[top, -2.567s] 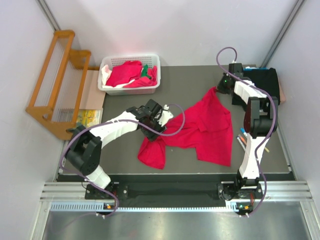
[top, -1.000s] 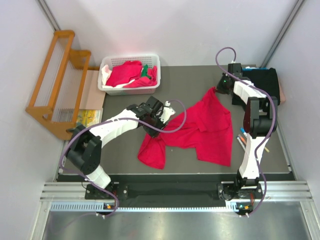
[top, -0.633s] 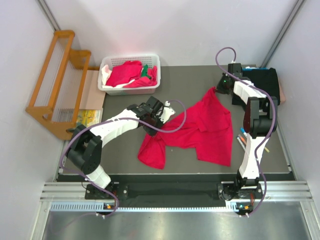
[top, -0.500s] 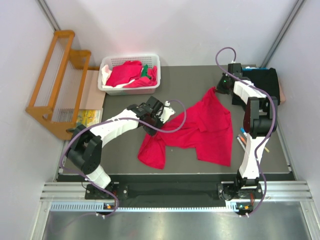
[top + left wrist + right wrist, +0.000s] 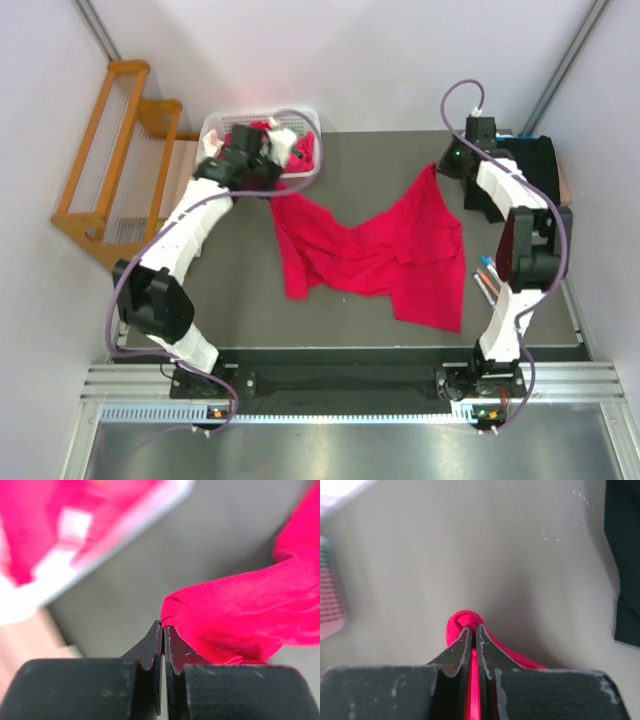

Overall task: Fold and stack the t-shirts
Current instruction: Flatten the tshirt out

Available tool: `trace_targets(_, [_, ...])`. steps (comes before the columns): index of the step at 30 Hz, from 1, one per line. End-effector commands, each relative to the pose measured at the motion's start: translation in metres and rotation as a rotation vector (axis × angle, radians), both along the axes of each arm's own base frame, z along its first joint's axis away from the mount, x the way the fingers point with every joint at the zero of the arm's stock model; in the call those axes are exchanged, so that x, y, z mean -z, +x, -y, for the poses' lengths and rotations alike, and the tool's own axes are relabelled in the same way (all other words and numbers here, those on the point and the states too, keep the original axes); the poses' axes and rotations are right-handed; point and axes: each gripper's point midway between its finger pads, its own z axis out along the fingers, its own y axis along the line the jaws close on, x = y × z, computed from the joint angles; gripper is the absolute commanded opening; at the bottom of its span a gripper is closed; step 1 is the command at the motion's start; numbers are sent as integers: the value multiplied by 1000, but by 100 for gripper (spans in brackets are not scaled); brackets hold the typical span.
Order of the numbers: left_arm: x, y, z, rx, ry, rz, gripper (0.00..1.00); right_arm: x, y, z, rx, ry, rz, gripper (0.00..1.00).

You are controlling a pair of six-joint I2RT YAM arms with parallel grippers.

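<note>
A crimson red t-shirt (image 5: 385, 250) lies spread across the dark table, pulled out between both arms. My left gripper (image 5: 272, 190) is shut on its back left corner (image 5: 235, 615), just in front of the white basket; in the left wrist view the jaws (image 5: 163, 626) pinch the cloth edge. My right gripper (image 5: 440, 170) is shut on the back right corner, and a red fold (image 5: 462, 620) bulges past its tips (image 5: 472, 627). More red t-shirts (image 5: 305, 150) fill the basket. A black t-shirt (image 5: 530, 160) lies at the back right.
The white plastic basket (image 5: 300, 111) stands at the back left, partly hidden by my left arm. A wooden rack (image 5: 115, 150) stands off the table's left side. Pens (image 5: 487, 275) lie along the right edge by the right arm.
My left gripper has shut on the red t-shirt's left part and carried it back and left to the basket, stretching the shirt out. The right gripper still holds its corner and has risen a little.
</note>
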Motion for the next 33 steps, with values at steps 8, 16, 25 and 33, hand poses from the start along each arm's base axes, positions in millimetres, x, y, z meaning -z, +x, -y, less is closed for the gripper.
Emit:
trace_targets(8, [-172, -48, -40, -37, -136, 368, 8, -248, -109, -7, -28, 54, 578, 0])
trace_targets(16, [-239, -110, -59, -43, -184, 512, 9, -303, -234, 0, -20, 45, 766, 0])
trace_targets(25, [-304, -208, -74, 59, -232, 636, 12, -353, -370, 22, 53, 19, 931, 0])
trace_targets(33, [-299, -241, -80, 73, -245, 644, 13, -400, -425, 47, 138, 37, 1058, 0])
